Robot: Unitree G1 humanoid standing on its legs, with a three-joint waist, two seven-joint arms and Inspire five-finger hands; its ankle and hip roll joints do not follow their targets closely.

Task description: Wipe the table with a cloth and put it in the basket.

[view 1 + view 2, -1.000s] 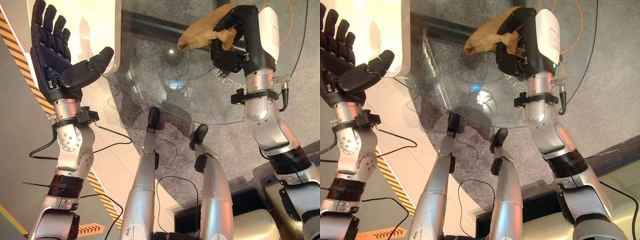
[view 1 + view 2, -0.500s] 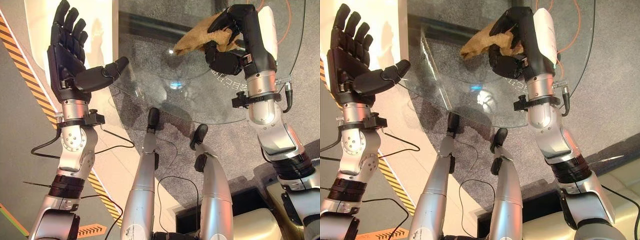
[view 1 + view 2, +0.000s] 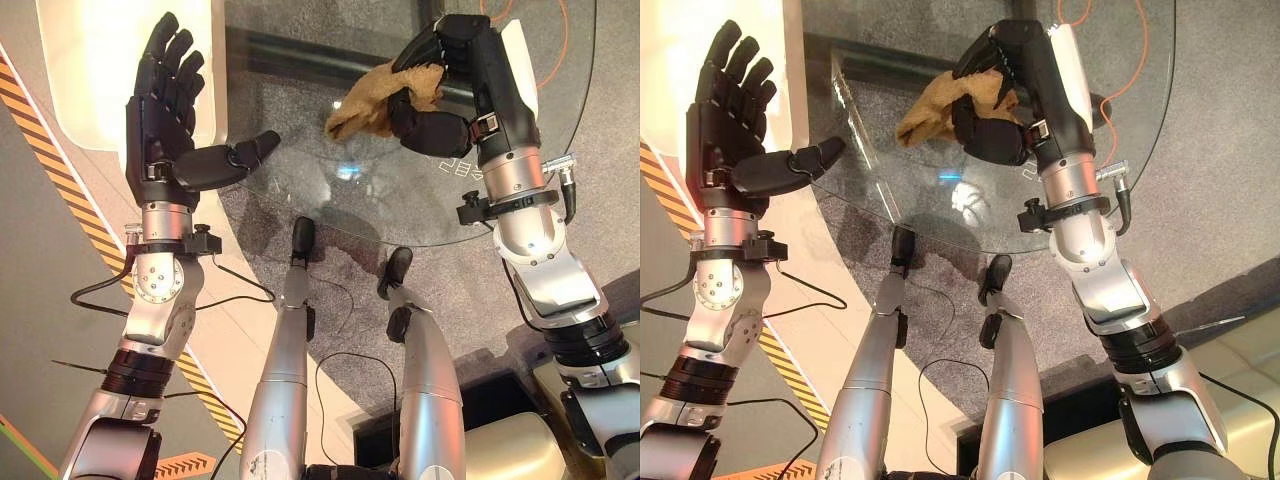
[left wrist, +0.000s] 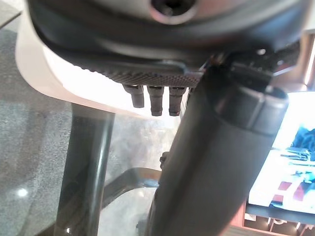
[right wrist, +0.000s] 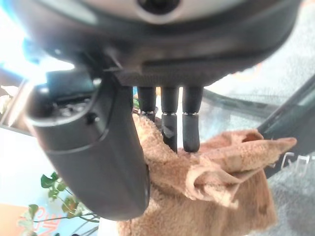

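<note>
The cloth (image 3: 375,105) is a soft brown rag, and we see it bunched up in the right robot hand (image 3: 455,85), whose fingers (image 5: 191,128) and thumb curl round it and pinch it tight. It sits over the far middle part of the round glass desk (image 3: 300,170), and a loose corner hangs out to the left of the hand. We cannot tell if the rag is pressing on the glass or is just above it. The rag is gripped and is over the desk, but we cannot tell if the job is at the wiping part right now. We cannot tell how much of the glass is wiped already. Putting the rag away is not done yet, and we see no basket to drop it in. The left robot hand (image 3: 165,120) is held up at the left edge of the desk, with its fingers spread straight and its thumb sticking out toward the glass, and it holds nothing. The desk top is bare apart from the rag, so we think there is lots of room to slide the rag left and toward us. The near edge curves round close to the right arm, and the right edge is near too, so we think a wide sweep there could push the rag off the glass. The left robot hand is well apart from the rag.
</note>
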